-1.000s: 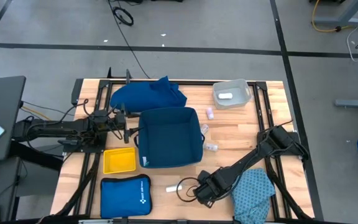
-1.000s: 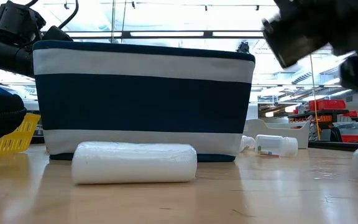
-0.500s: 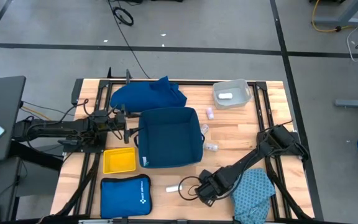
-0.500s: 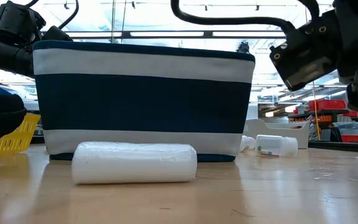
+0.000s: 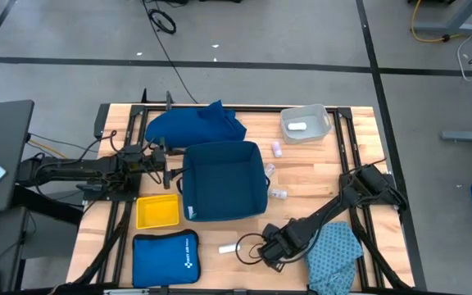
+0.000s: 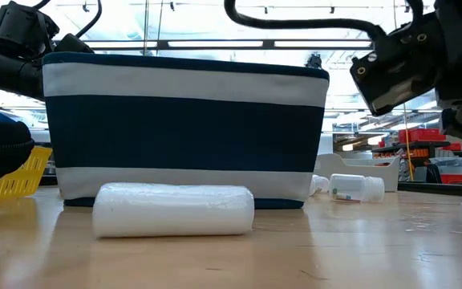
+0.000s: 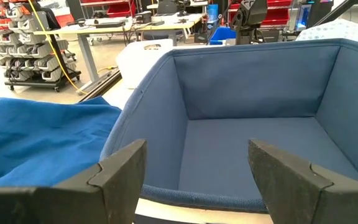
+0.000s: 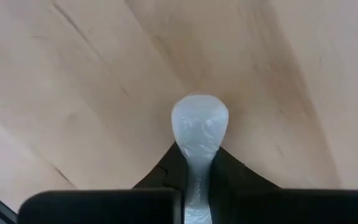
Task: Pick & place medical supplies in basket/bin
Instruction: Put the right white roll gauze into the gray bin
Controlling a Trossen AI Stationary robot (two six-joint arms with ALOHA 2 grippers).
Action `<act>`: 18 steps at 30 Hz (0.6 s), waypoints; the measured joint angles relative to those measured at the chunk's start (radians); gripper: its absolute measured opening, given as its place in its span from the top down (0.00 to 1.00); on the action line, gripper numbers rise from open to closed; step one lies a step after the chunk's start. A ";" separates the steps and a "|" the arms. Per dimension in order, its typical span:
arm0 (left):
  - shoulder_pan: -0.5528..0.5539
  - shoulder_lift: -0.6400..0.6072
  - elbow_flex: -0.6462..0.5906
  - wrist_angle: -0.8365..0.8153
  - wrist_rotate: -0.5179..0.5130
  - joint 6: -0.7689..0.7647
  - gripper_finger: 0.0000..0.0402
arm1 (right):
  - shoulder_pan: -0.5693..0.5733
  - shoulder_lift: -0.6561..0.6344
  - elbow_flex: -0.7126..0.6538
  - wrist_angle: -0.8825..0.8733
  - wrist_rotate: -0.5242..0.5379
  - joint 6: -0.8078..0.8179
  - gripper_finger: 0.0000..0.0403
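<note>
- Your right hand [image 8: 194, 180] is clenched on a small white roll [image 8: 199, 134]; its wrapped end sticks out past the fingertips, with the wooden bench [image 8: 73, 93] close beneath it (a pinch low on the roll, so most of it juts forward).
- In the high view that right hand [image 5: 270, 250] sits near the front edge of the bench, just beside the teal speckled cloth [image 5: 334, 254] and well apart from the dark-blue basket [image 5: 224, 180].
- A second white roll [image 6: 173, 210] lies on the bench in front of the basket, apart from the hand; I judge it the next pick.
- Vials [image 5: 278, 194] lie beside the basket's right wall.
- Your left hand [image 7: 194, 171] waits with its fingers spread, facing the basket's rim (probably parked clear of the drop zone).
</note>
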 joint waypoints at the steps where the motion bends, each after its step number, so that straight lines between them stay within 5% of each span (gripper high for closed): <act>1: 0.000 0.000 0.000 0.000 0.000 0.000 0.30 | 0.002 0.000 0.000 0.002 0.004 -0.006 0.92; 10: 0.000 0.000 0.000 -0.001 0.000 0.000 0.30 | 0.048 -0.021 0.001 0.103 0.108 -0.094 0.92; 18: 0.000 0.000 0.000 -0.001 0.000 0.000 0.30 | 0.091 -0.025 0.012 0.301 0.374 -0.293 0.92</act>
